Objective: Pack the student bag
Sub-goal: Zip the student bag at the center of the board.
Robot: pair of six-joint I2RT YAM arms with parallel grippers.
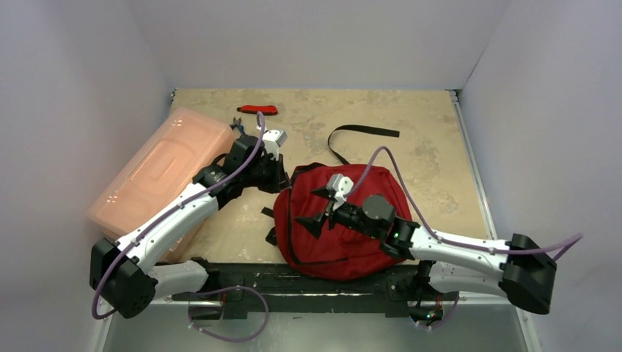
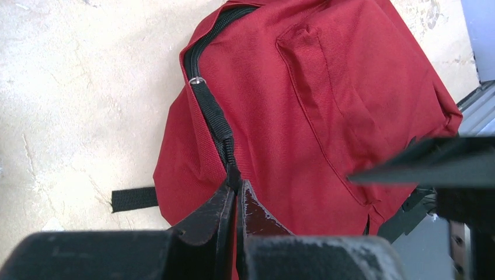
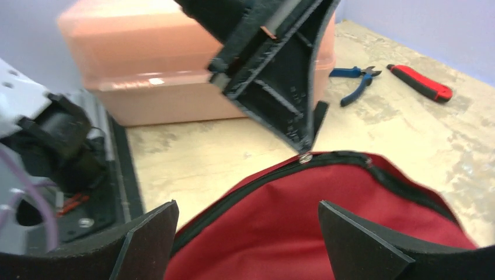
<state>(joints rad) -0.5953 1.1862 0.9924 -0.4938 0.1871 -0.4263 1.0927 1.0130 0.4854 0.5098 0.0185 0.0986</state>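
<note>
The red student bag (image 1: 345,235) lies flat near the front middle of the table, its black zipper (image 2: 205,102) running along its edge. My left gripper (image 1: 281,178) is at the bag's upper-left edge. In the left wrist view it (image 2: 236,185) is shut on the black zipper pull. The right wrist view shows its tips (image 3: 303,143) at the zipper's metal ring. My right gripper (image 1: 317,209) is open and empty just above the bag's red fabric (image 3: 303,221), its fingers (image 3: 149,233) spread wide.
A pink translucent box (image 1: 158,172) lies at the left, beside my left arm. A red-handled knife (image 1: 258,110) and blue pliers (image 3: 355,81) lie at the back. The bag's black strap (image 1: 359,132) trails toward the back. Grey walls close in the table.
</note>
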